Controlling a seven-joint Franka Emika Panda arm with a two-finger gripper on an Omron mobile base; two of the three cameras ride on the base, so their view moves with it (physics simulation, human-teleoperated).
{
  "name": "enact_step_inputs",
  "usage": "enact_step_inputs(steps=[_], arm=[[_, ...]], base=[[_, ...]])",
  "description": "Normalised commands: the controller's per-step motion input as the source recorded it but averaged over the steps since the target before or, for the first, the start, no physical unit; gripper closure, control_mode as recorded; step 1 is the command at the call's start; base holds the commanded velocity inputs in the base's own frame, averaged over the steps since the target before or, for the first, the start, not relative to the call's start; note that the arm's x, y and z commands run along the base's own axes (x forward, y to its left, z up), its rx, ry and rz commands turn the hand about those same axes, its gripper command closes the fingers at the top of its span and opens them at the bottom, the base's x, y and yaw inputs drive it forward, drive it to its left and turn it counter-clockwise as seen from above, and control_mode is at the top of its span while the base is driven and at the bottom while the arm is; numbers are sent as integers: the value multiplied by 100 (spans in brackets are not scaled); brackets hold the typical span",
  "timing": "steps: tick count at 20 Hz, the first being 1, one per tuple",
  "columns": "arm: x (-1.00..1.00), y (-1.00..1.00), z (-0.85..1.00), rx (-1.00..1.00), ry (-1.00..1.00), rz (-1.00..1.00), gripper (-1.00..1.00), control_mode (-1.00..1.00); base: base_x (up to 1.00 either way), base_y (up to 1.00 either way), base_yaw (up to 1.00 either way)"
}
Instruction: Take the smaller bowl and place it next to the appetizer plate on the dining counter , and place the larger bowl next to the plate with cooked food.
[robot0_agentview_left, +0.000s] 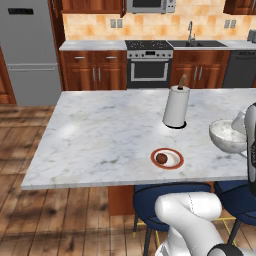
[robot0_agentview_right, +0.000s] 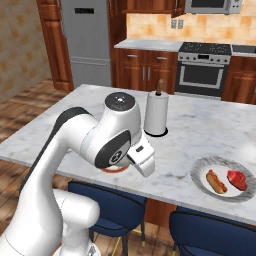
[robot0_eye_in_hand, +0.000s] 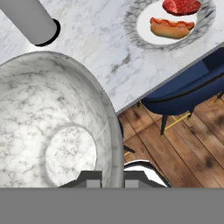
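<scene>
Claw (robot0_eye_in_hand: 112, 178) pinches the smaller bowl's (robot0_eye_in_hand: 52, 127) rim; appetizer plate (robot0_agentview_left: 167, 158) sits at eight o'clock of it on worktop (robot0_agentview_left: 100, 135).

wood plank floor (robot0_agentview_left: 60, 225), orange tiled wall (robot0_agentview_left: 100, 26), reddish cabinets (robot0_agentview_left: 92, 70), steel fridge (robot0_agentview_left: 27, 50), blue stools (robot0_agentview_left: 165, 197)

A paper-towel roll (robot0_agentview_left: 176, 107) stands upright (blue stools (robot0_agentview_right: 112, 207) below) before the oven (robot0_agentview_left: 149, 65).

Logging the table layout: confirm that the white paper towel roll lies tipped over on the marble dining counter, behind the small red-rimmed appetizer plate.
Not quite: the white paper towel roll stands upright on its dark base, as the left base view shows. It is on the marble dining counter, behind the small red-rimmed appetizer plate.
</scene>
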Motion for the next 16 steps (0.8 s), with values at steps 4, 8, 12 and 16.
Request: enact_step_inputs(steps=[4, 8, 12, 16], arm=[[48, -6, -24, 0, 0, -2, 100, -100], [41, 0, -33, 0, 0, -1, 100, -100], [18, 0, -39, 0, 0, 0, 100, -100], [5, 0, -40, 0, 1, 0, 100, -100]], base=[[0, 0, 0], [0, 0, 0], [0, 0, 0], [0, 0, 0]])
